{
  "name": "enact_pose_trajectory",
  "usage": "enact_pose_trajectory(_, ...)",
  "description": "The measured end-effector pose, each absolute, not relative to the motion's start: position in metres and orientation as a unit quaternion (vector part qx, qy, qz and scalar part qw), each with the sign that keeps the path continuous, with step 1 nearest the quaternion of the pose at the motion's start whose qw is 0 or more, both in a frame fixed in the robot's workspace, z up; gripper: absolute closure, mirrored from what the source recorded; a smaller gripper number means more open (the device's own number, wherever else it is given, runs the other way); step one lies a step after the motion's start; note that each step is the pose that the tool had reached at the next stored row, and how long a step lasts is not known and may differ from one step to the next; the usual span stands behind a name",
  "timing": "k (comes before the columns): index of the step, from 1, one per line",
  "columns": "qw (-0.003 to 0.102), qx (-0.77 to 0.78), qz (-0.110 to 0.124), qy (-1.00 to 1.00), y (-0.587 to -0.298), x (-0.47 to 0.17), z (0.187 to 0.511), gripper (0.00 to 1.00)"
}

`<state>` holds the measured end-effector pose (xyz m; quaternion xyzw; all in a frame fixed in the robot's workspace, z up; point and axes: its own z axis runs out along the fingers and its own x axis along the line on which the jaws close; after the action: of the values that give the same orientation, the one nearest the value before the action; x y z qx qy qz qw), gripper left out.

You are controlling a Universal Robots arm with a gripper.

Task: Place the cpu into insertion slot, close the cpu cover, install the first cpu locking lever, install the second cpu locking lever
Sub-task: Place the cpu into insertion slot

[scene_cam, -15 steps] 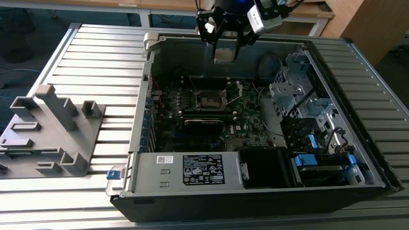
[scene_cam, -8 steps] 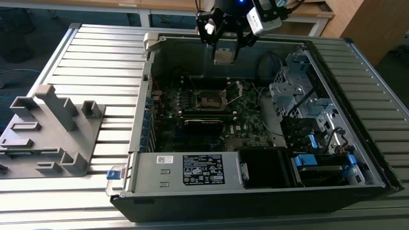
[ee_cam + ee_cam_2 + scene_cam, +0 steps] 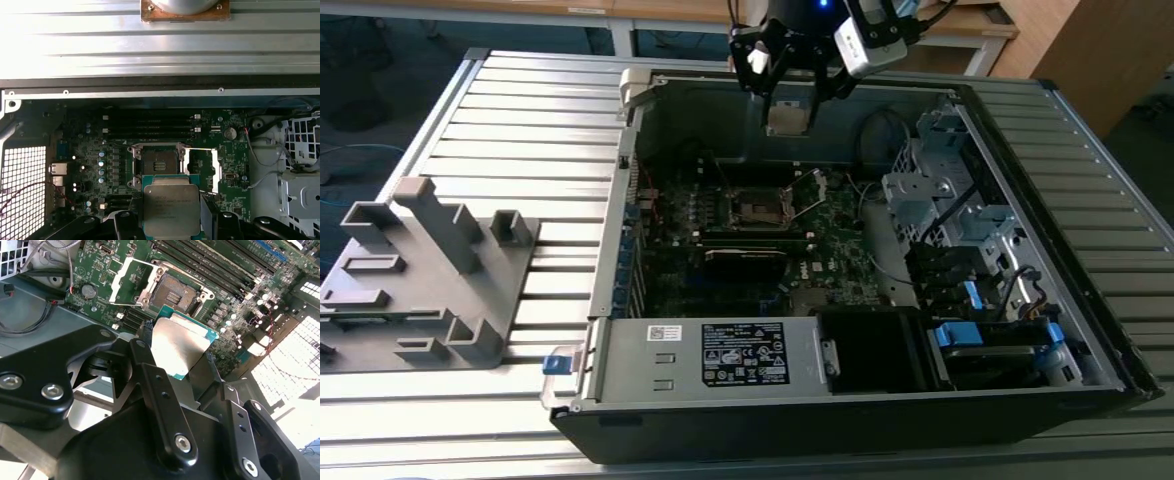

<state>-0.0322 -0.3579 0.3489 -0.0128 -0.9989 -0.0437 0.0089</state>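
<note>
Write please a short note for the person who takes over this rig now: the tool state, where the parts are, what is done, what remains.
Tool: shut on the cpu, held in the air above the circuit board, apart from it.
Insertion slot: empty, with its contacts exposed. In the first wrist view the cpu hangs close beside it, not in it.
Cpu cover: swung open to one side of the slot.
Done: cpu picked up and brought over the board.
Left: cpu not yet seated, cover not yet closed, neither locking lever installed. I cannot clearly make out where the levers lie.
</note>
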Motion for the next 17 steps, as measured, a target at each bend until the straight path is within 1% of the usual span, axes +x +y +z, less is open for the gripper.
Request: enact_pose_trajectory(17, 0.009, -0.013, -0.044, -0.999, -0.3579, -0.0323, 0.3402, 0.46)
